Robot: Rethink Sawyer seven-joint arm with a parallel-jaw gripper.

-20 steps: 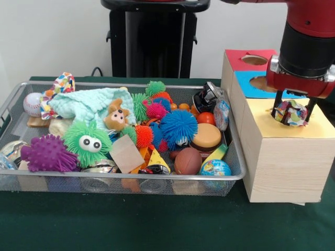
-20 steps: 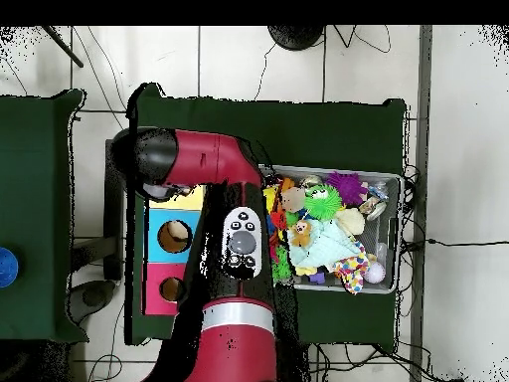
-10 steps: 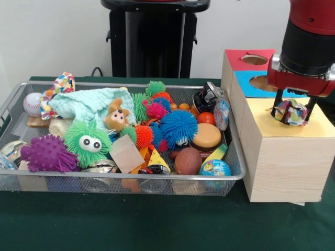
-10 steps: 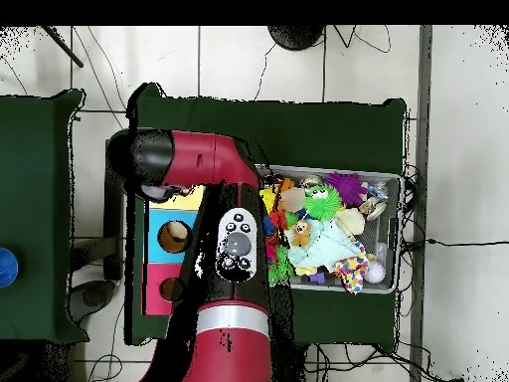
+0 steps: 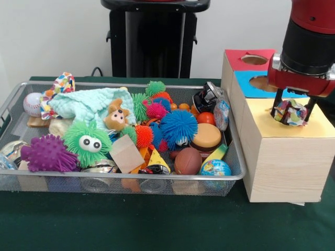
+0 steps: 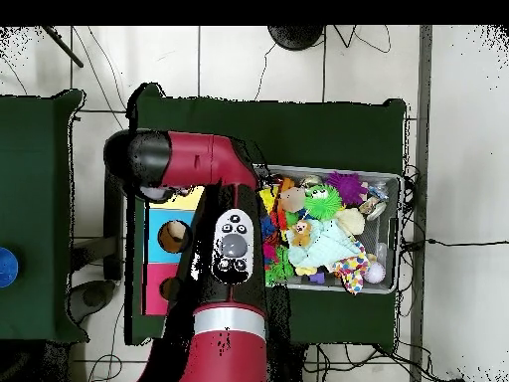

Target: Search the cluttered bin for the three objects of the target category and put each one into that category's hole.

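My gripper (image 5: pixel 291 111) is shut on a small white cloth printed with coloured shapes (image 5: pixel 291 113) and holds it just above the yellow top (image 5: pixel 314 129) of the nearest wooden box. The yellow box's hole is hidden under the cloth and the gripper. A second printed cloth (image 5: pixel 63 83) lies at the far left corner of the wire mesh bin (image 5: pixel 131 177), beside the mint-green knitted cloth (image 5: pixel 86 103). In the overhead view the arm (image 6: pixel 234 249) covers the gripper, and the second printed cloth (image 6: pixel 351 271) shows in the bin (image 6: pixel 399 234).
The blue-topped box (image 5: pixel 251 90) and the red-topped box (image 5: pixel 238 57) stand behind the yellow one, each with a round hole. The bin is packed with spiky pom-pom balls (image 5: pixel 178 127), a baseball (image 5: pixel 32 103), small balls and a plush toy (image 5: pixel 116 116).
The arm has shifted slightly leftwards in the overhead view. The gripper has stayed shut on the printed cloth over the yellow top, almost in place.
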